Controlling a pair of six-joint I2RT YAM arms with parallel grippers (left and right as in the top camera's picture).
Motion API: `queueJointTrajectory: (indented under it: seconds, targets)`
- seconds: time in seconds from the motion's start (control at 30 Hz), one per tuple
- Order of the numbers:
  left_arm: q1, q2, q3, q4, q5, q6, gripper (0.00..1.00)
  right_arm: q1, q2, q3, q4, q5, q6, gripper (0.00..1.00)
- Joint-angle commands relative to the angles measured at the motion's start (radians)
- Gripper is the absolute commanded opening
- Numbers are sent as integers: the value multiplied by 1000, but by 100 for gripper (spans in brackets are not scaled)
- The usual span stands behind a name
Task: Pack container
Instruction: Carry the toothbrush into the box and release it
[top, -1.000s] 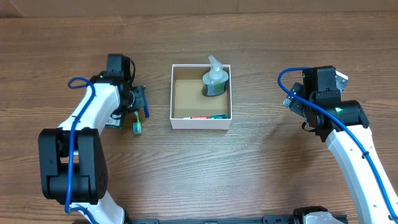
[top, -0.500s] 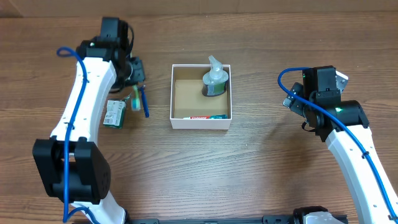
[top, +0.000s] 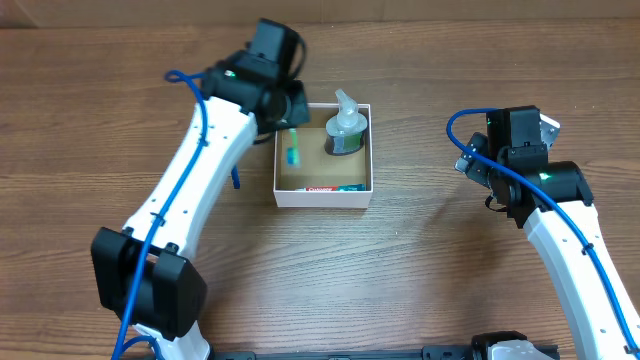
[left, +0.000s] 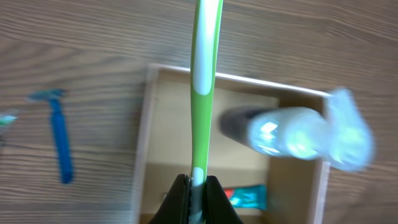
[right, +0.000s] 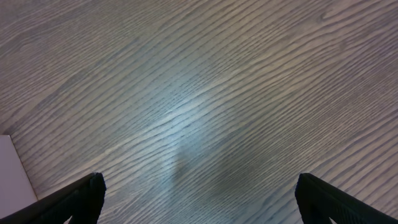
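A blue razor (left: 59, 140) lies on the table (top: 400, 280) left of the container (top: 323, 197), which stands near the middle. The left gripper (left: 196, 190) pinches a green toothbrush (left: 202, 93) above its left half, so I think placing is in hand; next it should lower and release clear of the bottle (top: 346, 130). The right gripper (right: 200, 196), far right, is spread wide and empty.

Bright, even light from overhead — shadows lie soft. A pale glare sheens the table (right: 186, 118) in the right wrist view; the left wrist view is blurred, the bottle (left: 292, 134) smeared.
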Motion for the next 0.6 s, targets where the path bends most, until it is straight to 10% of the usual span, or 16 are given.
queueJointTrajectory:
  seconds: [0.0,0.47,0.53,0.57]
  targets:
    - [-53,10,20,16,6,-140,5,0,-12,11,6,6,4,100]
    - [-80,134,15,13,69,-224,5,0,-12,11,6,6,4,100]
    - [-80,154,15,25,95,-224,13,0,-12,11,6,6,4,100]
    - [-80,157,15,32,111,-224,34,0,-12,11,6,6,4,100]
